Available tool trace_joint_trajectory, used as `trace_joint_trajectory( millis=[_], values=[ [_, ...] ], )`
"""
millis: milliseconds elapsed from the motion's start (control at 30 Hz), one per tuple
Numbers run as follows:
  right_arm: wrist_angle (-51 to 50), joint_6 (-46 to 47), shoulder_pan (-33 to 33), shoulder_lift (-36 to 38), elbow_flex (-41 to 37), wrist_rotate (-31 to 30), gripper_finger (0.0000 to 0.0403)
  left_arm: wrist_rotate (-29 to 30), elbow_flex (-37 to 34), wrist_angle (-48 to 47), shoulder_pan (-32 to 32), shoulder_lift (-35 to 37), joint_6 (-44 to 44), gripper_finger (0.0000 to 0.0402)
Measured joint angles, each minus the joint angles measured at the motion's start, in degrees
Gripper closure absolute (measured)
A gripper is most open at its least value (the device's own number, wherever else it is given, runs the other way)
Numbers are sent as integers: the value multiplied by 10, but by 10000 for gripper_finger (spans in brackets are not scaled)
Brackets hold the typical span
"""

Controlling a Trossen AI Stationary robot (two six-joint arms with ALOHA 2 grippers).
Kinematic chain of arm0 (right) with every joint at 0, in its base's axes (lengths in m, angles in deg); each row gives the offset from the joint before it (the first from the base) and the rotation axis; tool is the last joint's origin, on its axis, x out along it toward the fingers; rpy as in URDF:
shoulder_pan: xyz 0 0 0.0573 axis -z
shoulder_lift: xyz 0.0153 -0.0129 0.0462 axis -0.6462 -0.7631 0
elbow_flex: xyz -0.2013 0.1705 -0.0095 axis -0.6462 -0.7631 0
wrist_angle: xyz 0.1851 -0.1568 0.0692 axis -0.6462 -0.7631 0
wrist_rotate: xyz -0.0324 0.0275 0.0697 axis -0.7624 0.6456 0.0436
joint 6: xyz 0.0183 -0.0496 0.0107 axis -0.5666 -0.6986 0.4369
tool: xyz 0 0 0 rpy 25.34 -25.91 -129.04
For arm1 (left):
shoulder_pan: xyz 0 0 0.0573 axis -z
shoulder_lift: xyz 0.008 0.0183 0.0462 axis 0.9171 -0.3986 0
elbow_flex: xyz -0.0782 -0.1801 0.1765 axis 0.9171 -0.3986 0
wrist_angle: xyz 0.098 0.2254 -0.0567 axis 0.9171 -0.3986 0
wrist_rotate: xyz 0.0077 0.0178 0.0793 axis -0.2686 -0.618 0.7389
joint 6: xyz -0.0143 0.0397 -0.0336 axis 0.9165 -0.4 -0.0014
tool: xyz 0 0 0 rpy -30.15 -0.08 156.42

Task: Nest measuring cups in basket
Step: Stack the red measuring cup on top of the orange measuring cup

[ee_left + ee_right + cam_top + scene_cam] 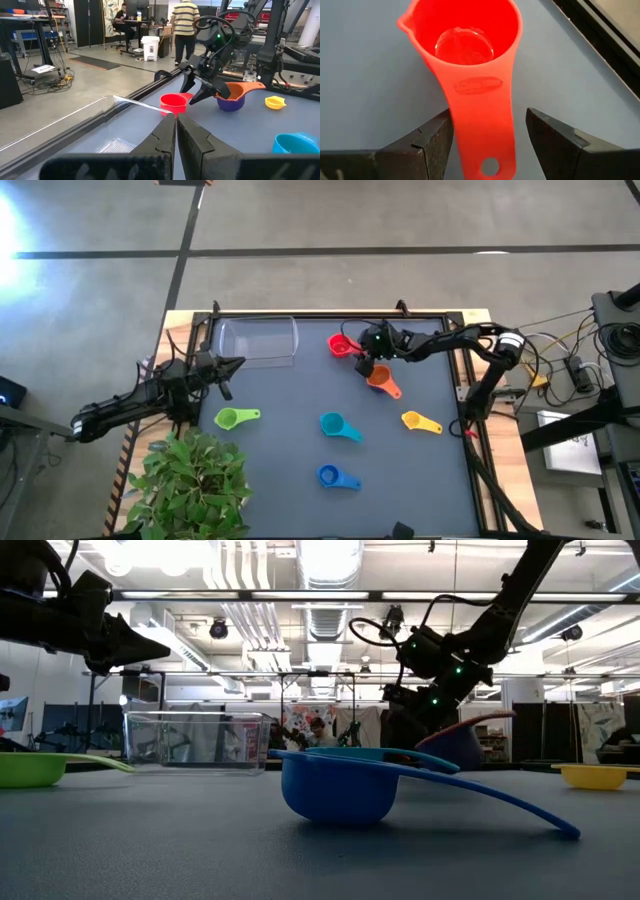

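The red cup [340, 345] sits upright on the mat just right of the clear basket [258, 340]. My right gripper [489, 122] is open, low over the cup's handle [480, 107], one finger on each side; a gap shows beside one finger. The orange cup [381, 379] sits nested in the purple one [231, 103]. Green [235, 417], teal [338, 425], yellow [420, 421] and blue [337, 476] cups lie apart on the mat. My left gripper [226, 370] is shut and hovers near the basket's near-left corner.
A potted plant [190, 480] stands at the table's near-left corner. A raised dark frame [330, 315] borders the mat. Cables and stands sit off the right edge. People [185, 25] are in the room beyond the far edge.
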Motion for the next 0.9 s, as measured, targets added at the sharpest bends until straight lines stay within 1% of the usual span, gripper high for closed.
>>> trace_joint_trajectory(
  millis=[100,200,467,667,900],
  values=[
    [2,-7,4,2,0,0,192,0,0,0,0,0,0,402],
    [5,-12,5,11,-1,0,221,0,0,0,0,0,0,402],
    [2,-13,5,38,-1,0,324,0,0,0,0,0,0,402],
    [-18,-5,5,59,-1,10,387,0,0,0,0,0,0,402],
    [-43,11,-1,108,-1,11,394,0,0,0,0,0,0,402]
  ],
)
